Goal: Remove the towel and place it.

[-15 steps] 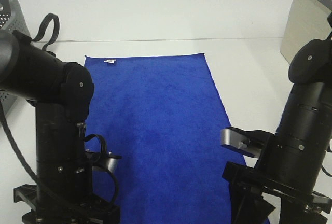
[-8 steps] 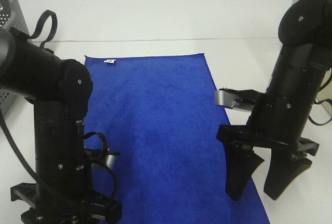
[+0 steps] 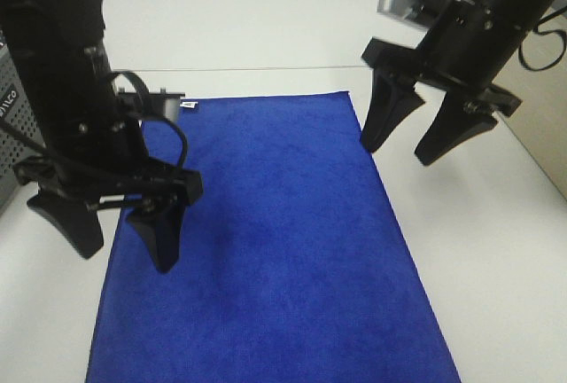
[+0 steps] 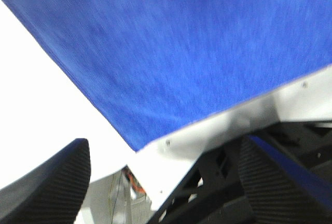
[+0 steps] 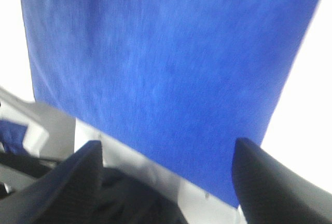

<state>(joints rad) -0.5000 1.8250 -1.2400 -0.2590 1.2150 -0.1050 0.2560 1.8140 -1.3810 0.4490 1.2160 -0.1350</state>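
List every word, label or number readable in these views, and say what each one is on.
White tag at the far corner of the towel: dark marks, too small to read.
Grey perforated bin at the left edge of the high view: pale lettering, cut off by the frame and blurred, not readable.
Both wrist views: no text.

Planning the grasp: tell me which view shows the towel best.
The exterior high view: the towel lies spread flat, its far edge and long sides showing, near end cut off. Each wrist view shows only a blurred blue stretch with part of its edge.
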